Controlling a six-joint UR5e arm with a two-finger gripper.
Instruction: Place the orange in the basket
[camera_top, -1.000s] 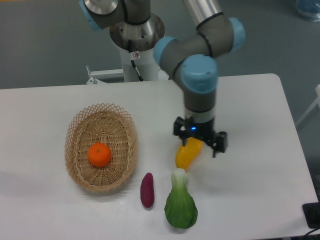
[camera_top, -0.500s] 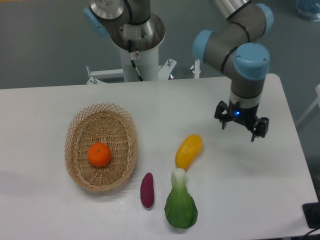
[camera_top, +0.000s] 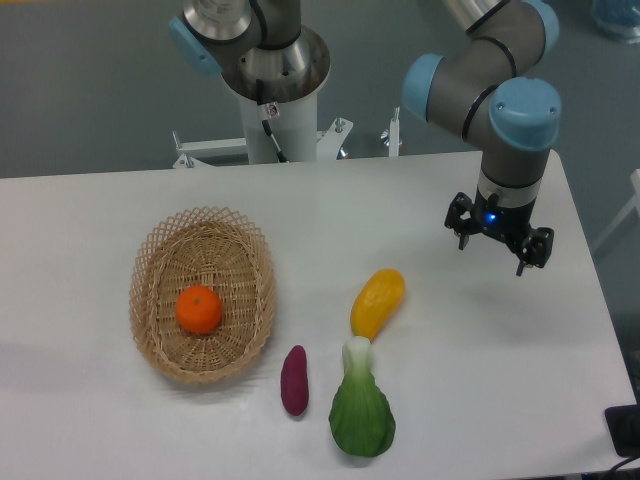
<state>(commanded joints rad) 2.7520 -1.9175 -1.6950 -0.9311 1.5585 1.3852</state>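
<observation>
One orange (camera_top: 199, 309) sits in the basket (camera_top: 160, 258), with a yellow fruit (camera_top: 377, 302), purple veggie (camera_top: 294, 379) and green veggie (camera_top: 361, 412) beside it, gripper (camera_top: 499, 244) wide and empty

arm links: smooth grey tubes, metallic sheen at 12 o'clock
joint caps: light blue, rounded, on each joint housing
wrist: grey cylinder under a blue cap, dark band just above the tool
gripper (camera_top: 499, 241): black, two short dark fingers, small blue light glowing on its body
base column: white post at 11 o'clock, black cable running down it, small red-and-white label
</observation>
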